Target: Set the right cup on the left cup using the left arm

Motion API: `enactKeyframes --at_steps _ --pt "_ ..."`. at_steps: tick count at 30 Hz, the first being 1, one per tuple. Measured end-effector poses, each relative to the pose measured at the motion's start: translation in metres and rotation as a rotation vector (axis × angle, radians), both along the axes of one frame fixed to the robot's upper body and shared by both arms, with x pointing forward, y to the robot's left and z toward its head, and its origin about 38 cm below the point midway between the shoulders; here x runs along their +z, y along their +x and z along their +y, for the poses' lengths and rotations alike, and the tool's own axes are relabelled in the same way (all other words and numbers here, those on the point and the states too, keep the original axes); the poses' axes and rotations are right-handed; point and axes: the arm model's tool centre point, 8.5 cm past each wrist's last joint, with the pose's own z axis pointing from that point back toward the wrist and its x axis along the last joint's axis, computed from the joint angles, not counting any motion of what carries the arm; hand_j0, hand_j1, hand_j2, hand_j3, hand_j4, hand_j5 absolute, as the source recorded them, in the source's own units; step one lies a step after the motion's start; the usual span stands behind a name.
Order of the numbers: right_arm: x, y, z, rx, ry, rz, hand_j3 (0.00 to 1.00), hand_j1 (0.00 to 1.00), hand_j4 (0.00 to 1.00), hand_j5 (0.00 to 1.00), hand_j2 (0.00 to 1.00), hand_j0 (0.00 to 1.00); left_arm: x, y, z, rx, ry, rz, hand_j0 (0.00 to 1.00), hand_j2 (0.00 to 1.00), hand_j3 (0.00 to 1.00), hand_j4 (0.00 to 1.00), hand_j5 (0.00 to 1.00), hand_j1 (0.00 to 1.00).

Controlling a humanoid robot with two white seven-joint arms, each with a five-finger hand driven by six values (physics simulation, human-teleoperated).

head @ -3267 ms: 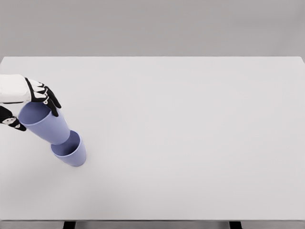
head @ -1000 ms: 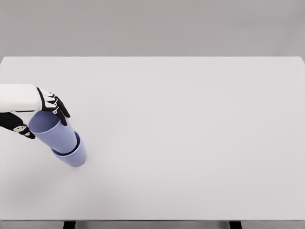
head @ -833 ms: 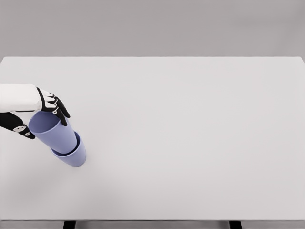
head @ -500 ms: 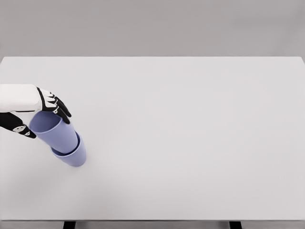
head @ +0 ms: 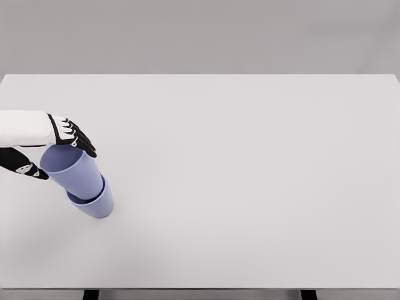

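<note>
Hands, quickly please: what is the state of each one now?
Left hand: fingers around the rim of the upper cup, which sits in the lower cup; grip or release cannot be told.
Right hand: not in view.

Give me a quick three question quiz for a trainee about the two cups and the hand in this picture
1. True or false: the upper cup sits with its base inside the lower cup.
2. Which hand is at the upper cup's rim? A) left hand B) right hand
3. Fill in: both cups are the same light ____ colour.

Key:
1. True; the upper cup leans left while nested in the lower one.
2. A; its arm enters from the picture's left, fingers over the rim. No right hand shows.
3. Purple.
</note>
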Motion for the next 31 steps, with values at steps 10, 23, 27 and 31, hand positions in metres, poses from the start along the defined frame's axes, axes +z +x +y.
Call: enactKeyframes --at_steps 10,23,27,31 --pt "0.000 0.000 0.000 0.000 0.000 0.000 1.00 1.00 1.00 1.00 1.00 1.00 -0.002 0.000 0.000 0.000 0.007 0.002 0.93 0.93 0.93 0.93 0.93 0.93" --pt "0.000 0.000 0.000 0.000 0.000 0.000 1.00 1.00 1.00 1.00 1.00 1.00 0.039 0.014 -0.002 0.009 -0.050 -0.119 1.00 1.00 1.00 1.00 1.00 1.00" --pt "0.000 0.000 0.000 0.000 0.000 0.000 1.00 1.00 1.00 1.00 1.00 1.00 0.037 0.023 -0.026 -0.051 -0.090 -0.129 1.00 1.00 1.00 1.00 1.00 1.00" --pt "0.000 0.000 0.000 0.000 0.000 0.000 1.00 1.00 1.00 1.00 1.00 1.00 0.033 0.028 -0.041 -0.089 -0.115 -0.127 1.00 1.00 1.00 1.00 1.00 1.00"
